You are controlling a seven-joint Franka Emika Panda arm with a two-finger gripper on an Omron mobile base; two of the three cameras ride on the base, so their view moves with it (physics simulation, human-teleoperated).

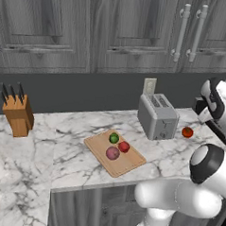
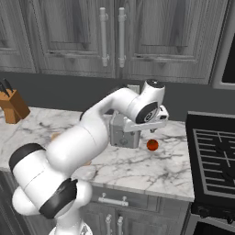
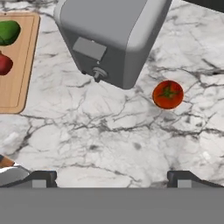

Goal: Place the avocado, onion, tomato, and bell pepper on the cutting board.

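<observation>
Where the marble counter [image 1: 74,155] runs beneath the grey cabinets [image 1: 115,30], the cutting board [image 1: 130,164] is seen lying flat and skewed, with three items resting on it: the avocado [image 1: 114,138] at the far side, a red ball [image 1: 124,146] just beside it, and the onion [image 1: 112,153] nearest the counter's front edge, the three clustered close together. Which of the red items is the tomato and which the bell pepper cannot be told for the ball on the board. A second red item, the tomato [image 3: 168,94], marked by a small green star-shaped calyx, is found on bare marble to the right of the toaster [image 1: 157,116], well apart from the board. The toaster stands between board and tomato, its lever and knob being turned toward the hand camera. A knife block [image 1: 18,114] is noted far left, and a stove [image 2: 215,156] at the right end of the counter. The gripper [image 3: 112,178] is held above the marble short of the tomato, fingers spread wide and holding nothing. From the right base camera the board is almost wholly hidden behind the arm; in the hand view the board is cut off at the left edge, with avocado and red ball only partly shown.
</observation>
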